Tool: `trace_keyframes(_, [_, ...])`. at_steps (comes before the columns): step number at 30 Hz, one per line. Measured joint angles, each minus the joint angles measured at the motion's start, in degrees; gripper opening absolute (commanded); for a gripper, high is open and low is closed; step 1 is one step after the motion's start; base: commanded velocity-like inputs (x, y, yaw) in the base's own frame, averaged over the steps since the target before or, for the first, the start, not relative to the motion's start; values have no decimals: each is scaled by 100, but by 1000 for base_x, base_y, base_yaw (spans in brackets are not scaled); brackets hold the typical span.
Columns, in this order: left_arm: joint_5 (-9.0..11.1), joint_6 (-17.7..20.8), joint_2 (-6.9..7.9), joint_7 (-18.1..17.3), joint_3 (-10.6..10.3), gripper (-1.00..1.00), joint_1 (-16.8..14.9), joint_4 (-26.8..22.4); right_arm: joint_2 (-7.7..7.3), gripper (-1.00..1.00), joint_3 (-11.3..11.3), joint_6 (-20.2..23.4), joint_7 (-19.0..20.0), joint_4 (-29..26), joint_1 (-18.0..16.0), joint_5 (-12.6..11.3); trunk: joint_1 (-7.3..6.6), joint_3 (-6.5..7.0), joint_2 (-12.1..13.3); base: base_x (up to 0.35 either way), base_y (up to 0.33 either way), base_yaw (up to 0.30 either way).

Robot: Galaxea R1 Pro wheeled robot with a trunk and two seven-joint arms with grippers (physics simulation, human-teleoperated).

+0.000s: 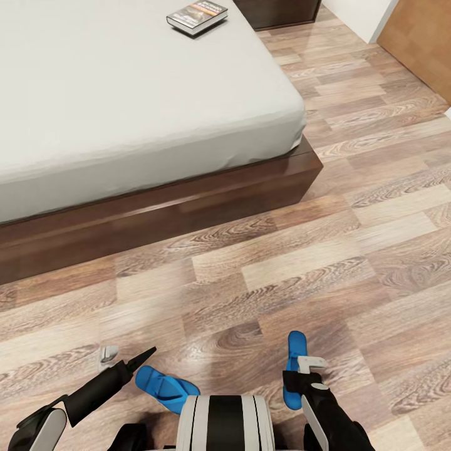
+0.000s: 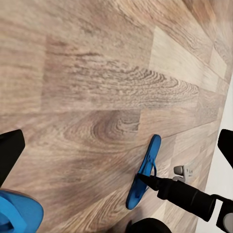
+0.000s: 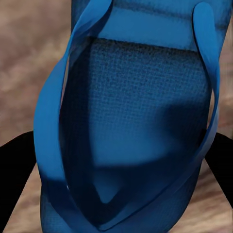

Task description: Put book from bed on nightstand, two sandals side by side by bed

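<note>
The book (image 1: 196,15) lies on the far part of the bed (image 1: 125,94), close to its right edge. A dark nightstand (image 1: 279,11) stands just past that edge. Both blue sandals lie on the floor by my base. On one sandal (image 1: 295,344) (image 2: 145,170) (image 3: 136,97) my right gripper (image 1: 300,369) (image 3: 121,141) (image 2: 160,174) is closed, a dark finger at each side of it. The other sandal (image 1: 160,383) (image 2: 17,213) lies just right of my left gripper (image 1: 128,354) (image 2: 116,141), which hangs open over bare floor.
Wood-plank floor (image 1: 282,250) stretches between me and the bed's dark frame (image 1: 188,207). A brown wood panel (image 1: 419,37) and a white wall (image 1: 363,15) stand at the far right. My trunk (image 1: 225,423) sits between the two sandals.
</note>
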Motion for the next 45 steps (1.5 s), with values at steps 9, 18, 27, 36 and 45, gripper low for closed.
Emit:
trace_keyframes(9, [1,0,0,0,0,100,0,0,-2,-100,-3,0,-2,1,0,2,0,0,0,0,0,0])
trace_keyframes(18, [1,0,0,0,0,100,0,0,-2,-100,-3,1,-3,3,-3,0,0,0,0,0,0,0])
trace_keyframes(27, [-4,1,0,0,0,100,0,0,-1,-100,-3,-2,-2,1,1,-11,-15,132,8,0,0,0])
trace_keyframes(36, [-5,0,0,0,0,100,0,0,-3,-100,-3,-2,-2,1,1,-11,-38,332,20,0,0,0])
trace_keyframes(45, [-5,6,0,0,1,100,0,1,-40,-100,-83,78,7,-542,-2,-58,-62,532,32,0,0,0])
